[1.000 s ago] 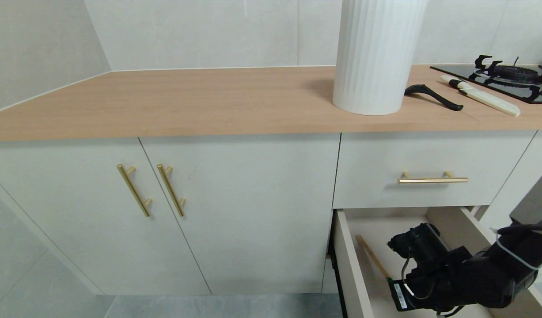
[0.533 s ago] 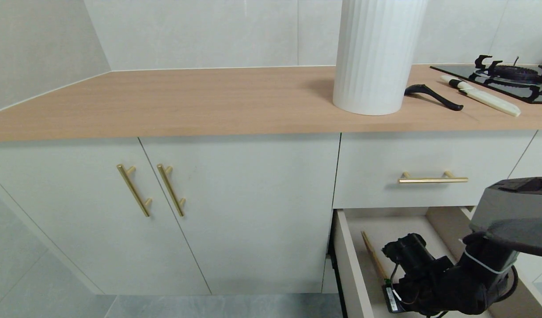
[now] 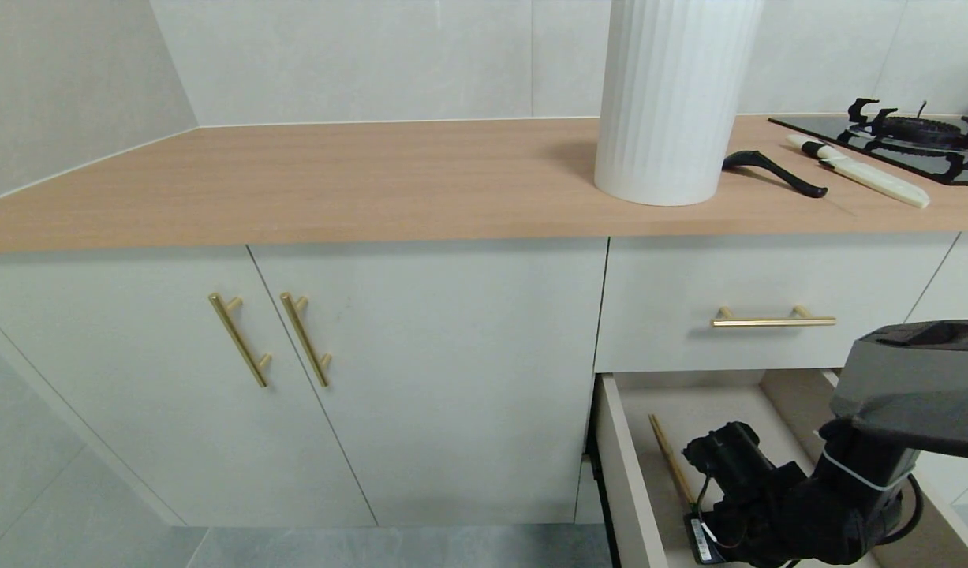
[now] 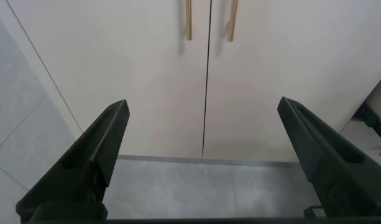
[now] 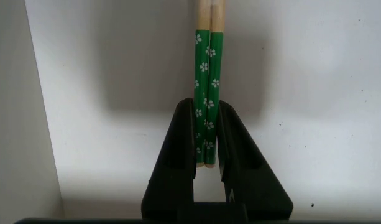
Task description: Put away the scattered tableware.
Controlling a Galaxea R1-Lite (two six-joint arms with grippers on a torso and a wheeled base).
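Chopsticks, a wooden pair with green flower-printed ends (image 5: 209,81), sat pinched between the black fingers of the right gripper (image 5: 206,118), jaws clamped on that green end. They were low inside the open white drawer (image 3: 622,473), running along its left wall toward the back. Whether they touched the floor, I couldn't tell. My read: this was the set-down. To do it well, lower until both sticks rest flat and parallel and part the jaws just enough. Then lift straight up so nothing drags or rolls, and so the wrist clears the closed drawer above (image 3: 768,276). The left gripper (image 4: 202,130) hung empty with its fingers spread wide, facing the pale cabinet doors (image 4: 252,81). Up on the wooden worktop (image 3: 334,181), near its right end, a black curved-handled tool (image 3: 771,172) and a cream knife (image 3: 862,173) waited beside a tall white ribbed cylinder (image 3: 669,102), close to the black gas hob (image 3: 917,134).
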